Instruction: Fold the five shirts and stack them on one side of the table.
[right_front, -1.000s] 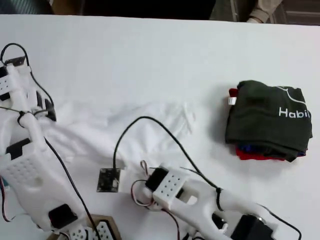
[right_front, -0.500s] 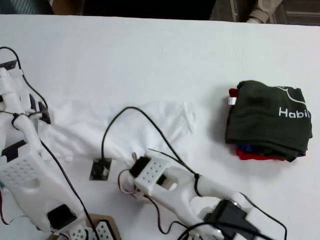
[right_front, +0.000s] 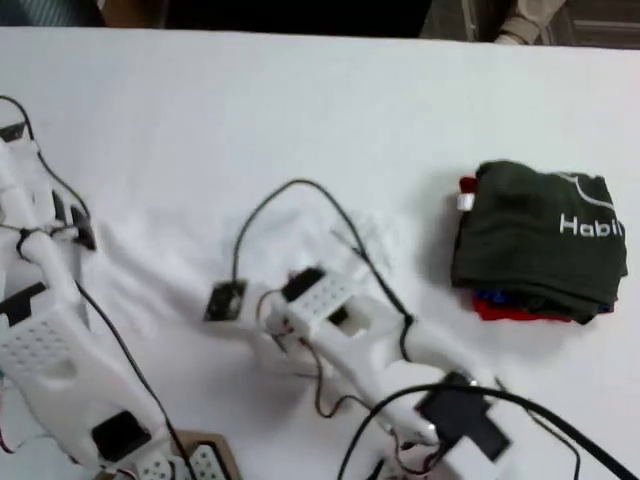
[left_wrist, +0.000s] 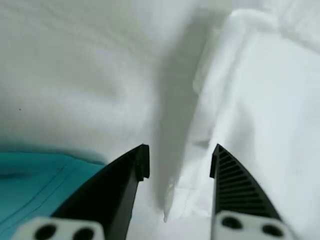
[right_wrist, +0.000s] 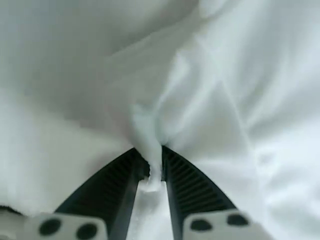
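R jaws pinch white shirt (right_wrist: 146, 131) (printed dark stack (right_front: 535, 235) apart).

White lettering (right_front: 590, 226) is showing across the dark green shirt (right_front: 530, 250), which is lying on top of the folded stack (right_front: 500, 308) near the right edge of the surface (right_front: 300, 100) (the word is cut off at the shirt's folded edge). A small white tag (right_front: 464, 202) is sticking out, too small to read.

A teal surface (left_wrist: 30, 175) and wooden baseplate (right_front: 228, 452) show.
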